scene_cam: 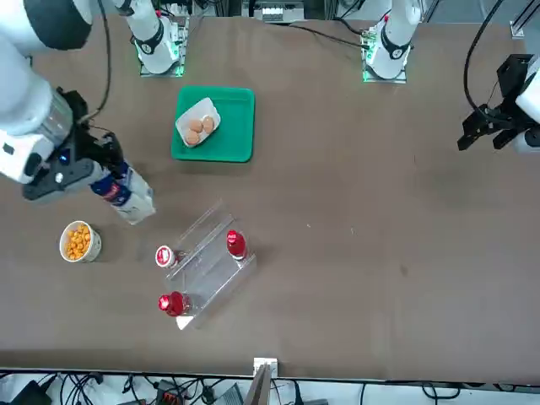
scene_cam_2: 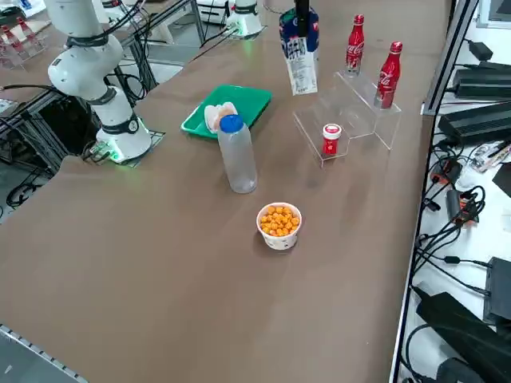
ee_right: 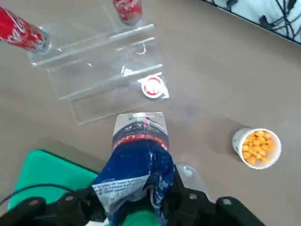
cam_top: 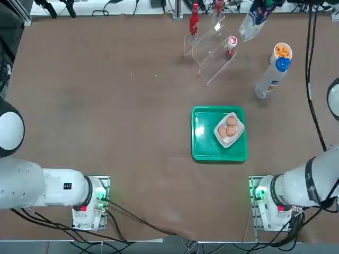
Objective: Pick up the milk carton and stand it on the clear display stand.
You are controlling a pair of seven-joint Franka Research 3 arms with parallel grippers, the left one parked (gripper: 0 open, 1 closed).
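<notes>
Transit: right gripper (ee_right: 155, 197), clamped on the milk carton (ee_right: 138, 160), hangs beside the clear display stand (ee_right: 101, 70); level the carton, then descend onto a free step.

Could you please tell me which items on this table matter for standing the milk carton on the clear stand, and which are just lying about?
Part of the job:
- milk carton, held in the air by the right tool
- clear display stand

Just lying about:
- two cola bottles and a small red can, all on the stand
- blue-capped bottle
- cup of orange snacks
- green tray with eggs
</notes>
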